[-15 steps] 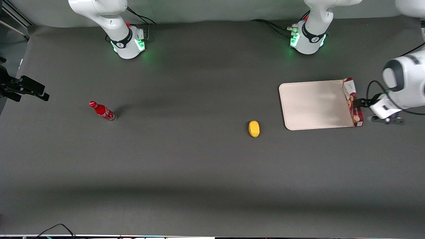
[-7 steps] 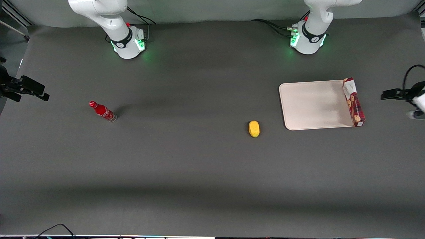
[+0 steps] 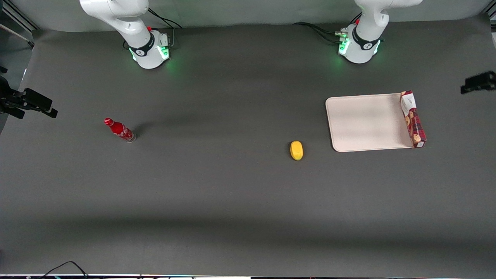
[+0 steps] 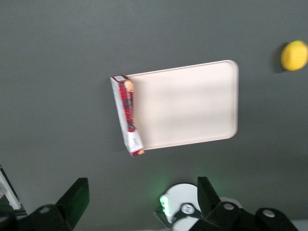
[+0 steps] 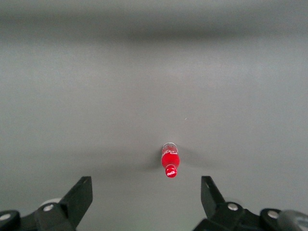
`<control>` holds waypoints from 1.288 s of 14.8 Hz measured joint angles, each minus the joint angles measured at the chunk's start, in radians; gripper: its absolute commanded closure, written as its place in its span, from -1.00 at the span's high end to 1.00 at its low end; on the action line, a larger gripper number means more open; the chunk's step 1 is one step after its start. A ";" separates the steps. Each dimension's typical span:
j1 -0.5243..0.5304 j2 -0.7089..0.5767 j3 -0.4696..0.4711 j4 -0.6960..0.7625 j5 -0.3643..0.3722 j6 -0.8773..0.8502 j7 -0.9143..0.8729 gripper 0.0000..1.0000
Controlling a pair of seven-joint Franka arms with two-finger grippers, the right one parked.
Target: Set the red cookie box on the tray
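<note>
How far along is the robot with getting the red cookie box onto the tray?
Mostly done, it seems: the red cookie box stands on its long edge along the tray's edge toward the working arm's end, though whether it sits fully inside the rim is unclear. Nothing is in hand: the end effector is open, empty and high above the table. What may be left is only parking the arm.

High front view; downward wrist views

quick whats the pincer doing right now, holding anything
Left arm's pincer: open, holding nothing, high above the table off the working arm's end of the tray; the red cookie box stands on the tray's edge.
</note>
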 measured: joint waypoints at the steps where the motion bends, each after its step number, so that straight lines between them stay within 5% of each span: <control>1: -0.001 -0.019 -0.041 0.009 0.000 -0.017 -0.050 1.00; 9: -0.002 -0.195 -0.122 -0.244 -0.022 0.082 -0.131 1.00; 19: -0.001 -0.207 -0.121 -0.225 -0.036 0.105 -0.123 1.00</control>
